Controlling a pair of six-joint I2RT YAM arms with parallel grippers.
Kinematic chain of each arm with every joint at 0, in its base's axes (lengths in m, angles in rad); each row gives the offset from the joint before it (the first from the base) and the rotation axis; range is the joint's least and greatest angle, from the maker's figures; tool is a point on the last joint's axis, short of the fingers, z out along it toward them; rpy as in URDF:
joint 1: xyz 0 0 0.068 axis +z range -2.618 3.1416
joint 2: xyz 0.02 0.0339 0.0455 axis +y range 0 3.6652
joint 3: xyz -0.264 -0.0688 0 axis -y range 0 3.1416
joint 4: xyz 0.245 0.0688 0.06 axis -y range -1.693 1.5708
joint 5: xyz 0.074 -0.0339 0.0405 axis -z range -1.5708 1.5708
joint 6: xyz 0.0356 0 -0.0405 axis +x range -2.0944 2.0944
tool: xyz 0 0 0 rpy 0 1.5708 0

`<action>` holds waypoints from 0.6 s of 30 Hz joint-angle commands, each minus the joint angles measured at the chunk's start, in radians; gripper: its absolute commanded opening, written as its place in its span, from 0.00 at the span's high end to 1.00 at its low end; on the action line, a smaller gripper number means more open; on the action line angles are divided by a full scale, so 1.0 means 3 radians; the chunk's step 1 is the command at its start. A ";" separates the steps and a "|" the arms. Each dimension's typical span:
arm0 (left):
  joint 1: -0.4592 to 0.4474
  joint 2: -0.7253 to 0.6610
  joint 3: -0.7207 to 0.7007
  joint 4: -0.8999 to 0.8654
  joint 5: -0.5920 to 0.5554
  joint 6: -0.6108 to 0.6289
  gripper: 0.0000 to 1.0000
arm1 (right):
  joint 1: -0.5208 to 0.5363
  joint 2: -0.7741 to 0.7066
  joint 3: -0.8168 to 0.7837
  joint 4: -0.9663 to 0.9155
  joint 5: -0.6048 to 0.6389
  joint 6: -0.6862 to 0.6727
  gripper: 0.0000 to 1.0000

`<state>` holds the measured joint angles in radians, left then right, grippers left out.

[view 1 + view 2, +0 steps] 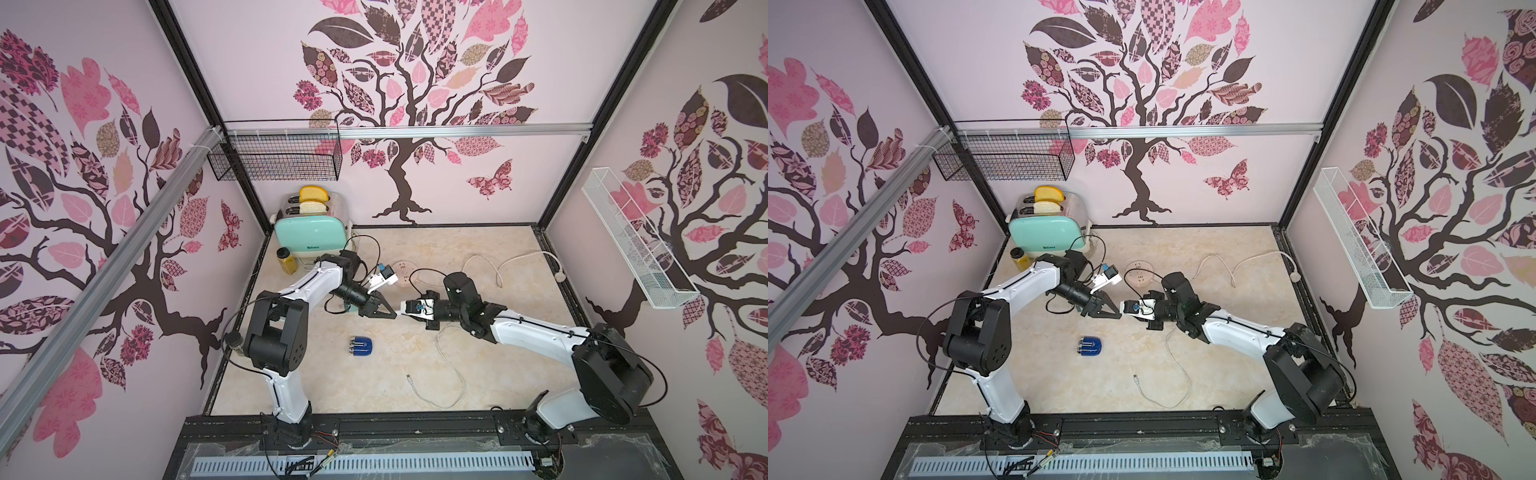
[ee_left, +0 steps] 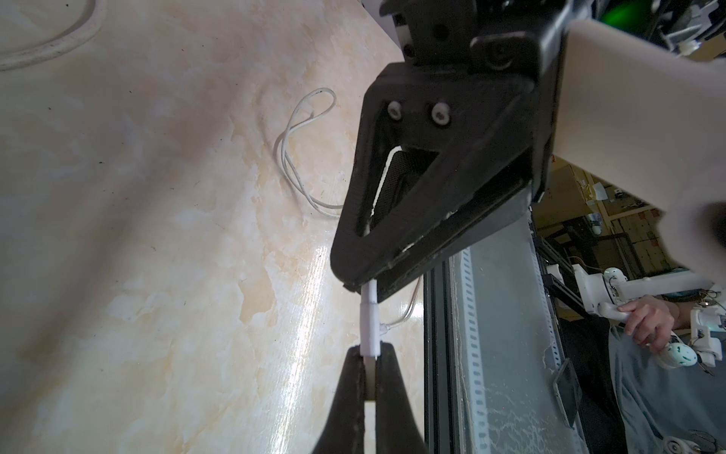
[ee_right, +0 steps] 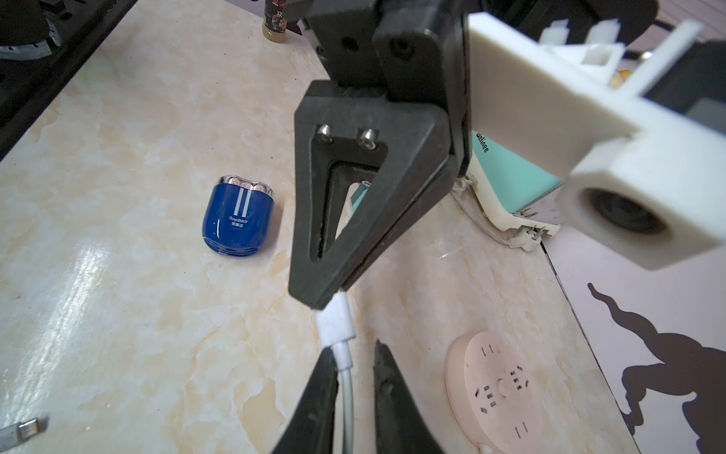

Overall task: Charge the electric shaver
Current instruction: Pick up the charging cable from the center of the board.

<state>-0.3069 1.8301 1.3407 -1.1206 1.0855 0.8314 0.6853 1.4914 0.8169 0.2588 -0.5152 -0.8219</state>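
The electric shaver point(image 1: 362, 346) point(image 1: 1090, 347), dark blue with a silver head, lies on the marble table; it is also in the right wrist view point(image 3: 238, 220), untouched. Farther back, above mid-table, the two grippers meet tip to tip. My left gripper point(image 2: 369, 355) point(image 1: 392, 316) is shut on the metal end of the white cable's plug point(image 2: 370, 330) point(image 3: 336, 324). My right gripper point(image 3: 353, 365) point(image 1: 404, 312) is open, its fingers apart; the thin cable runs between them against one finger. The cable's other small metal end point(image 1: 409, 377) point(image 3: 23, 430) lies loose on the table.
A round pink socket disc point(image 1: 1140, 276) point(image 3: 497, 389) lies just behind the grippers, its white cord point(image 1: 498, 266) trailing right. A mint toaster point(image 1: 309, 241) with bread and a yellow jar point(image 1: 286, 260) stand back left. The white cable loops point(image 1: 455, 374) across the front right.
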 commanded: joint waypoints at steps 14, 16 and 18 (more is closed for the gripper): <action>-0.0030 0.0051 0.0052 -0.0072 0.0099 0.0084 1.00 | 0.0013 -0.0016 0.0038 0.0004 0.0022 0.0037 0.79; -0.0030 0.0046 0.0051 -0.0070 0.0090 0.0092 1.00 | 0.0013 -0.0019 0.0033 0.0006 0.0024 0.0037 0.78; -0.0030 0.0048 0.0050 -0.0068 0.0089 0.0091 1.00 | 0.0017 -0.0025 0.0020 0.0010 0.0030 0.0037 0.77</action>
<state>-0.3077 1.8301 1.3407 -1.1240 1.0863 0.8391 0.6853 1.4914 0.8169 0.2550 -0.5087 -0.8146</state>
